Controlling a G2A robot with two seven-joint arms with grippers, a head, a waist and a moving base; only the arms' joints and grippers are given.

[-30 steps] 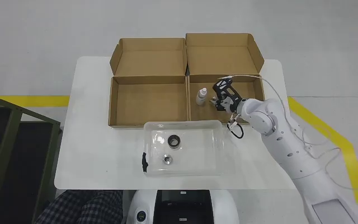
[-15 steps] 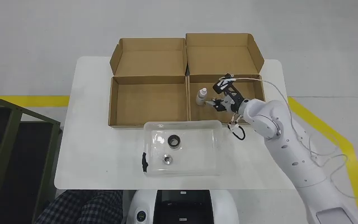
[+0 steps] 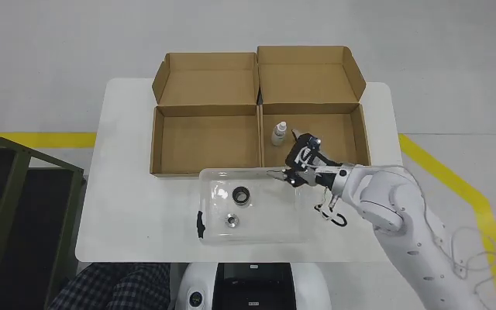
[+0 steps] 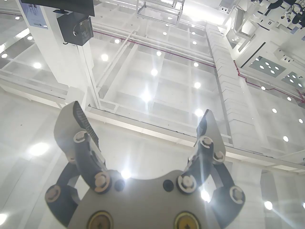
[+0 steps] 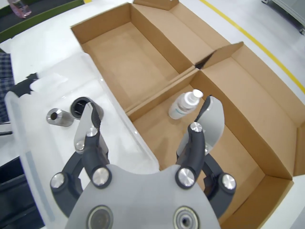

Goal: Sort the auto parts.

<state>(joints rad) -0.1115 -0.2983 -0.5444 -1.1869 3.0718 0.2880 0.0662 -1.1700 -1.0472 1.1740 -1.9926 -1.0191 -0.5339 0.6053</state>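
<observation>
2 likely heavy, slippery parts, a black metal ring [image 5: 79,104] and a steel cylinder [image 5: 58,117], lie near our spread, empty right gripper [image 5: 150,103]; we'd pinch their outer walls.

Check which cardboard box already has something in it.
The box by the right gripper. It alone has a white bottle inside, near the wall it shares with the other box.

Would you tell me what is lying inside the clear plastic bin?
A black ring and a metal sleeve; the right gripper covers the far right corner of the bin.
</observation>
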